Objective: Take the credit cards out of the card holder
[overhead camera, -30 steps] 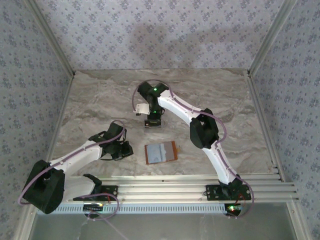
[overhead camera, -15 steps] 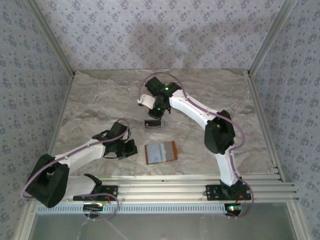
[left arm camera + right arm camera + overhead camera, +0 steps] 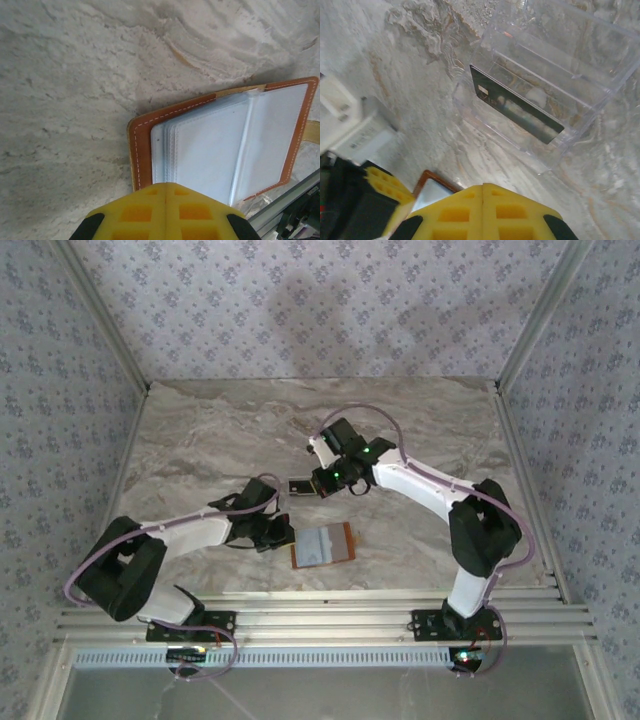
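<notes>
— What is taking up the most room?
— The marble-patterned table point(image 3: 200, 440) is carrying everything. The left arm point(image 3: 190, 535) and right arm point(image 3: 420, 485) are both reaching in over it.

— And the card holder?
— The card holder point(image 3: 210, 150) is lying open and flat just ahead of the left gripper point(image 3: 166, 200). Its orange-brown border and pale grey-blue sleeves are facing up. That gripper's yellow fingers are pressing together with nothing between them, just short of the holder's near edge.

— What is the right side doing?
— The right gripper point(image 3: 482, 210) is also closed on nothing. It is pointing at a clear rack point(image 3: 560, 65) just ahead of it. One dark credit card point(image 3: 517, 106) is standing on edge in the rack's nearest slot.

— Is any writing reading clearly?
— No. The card is showing a small pale square and blurred markings. A white part point(image 3: 362, 132) to the left of the right gripper is carrying a label, but its print is too small to read.

— Is anything getting in the way?
— Nothing is lying between either gripper and what it is facing.

— What is differing from a second ago?
— The left gripper is now closer to the holder's edge. The right gripper was above the rack and is now at its right side. The holder and the rack are sitting where they were.
</notes>
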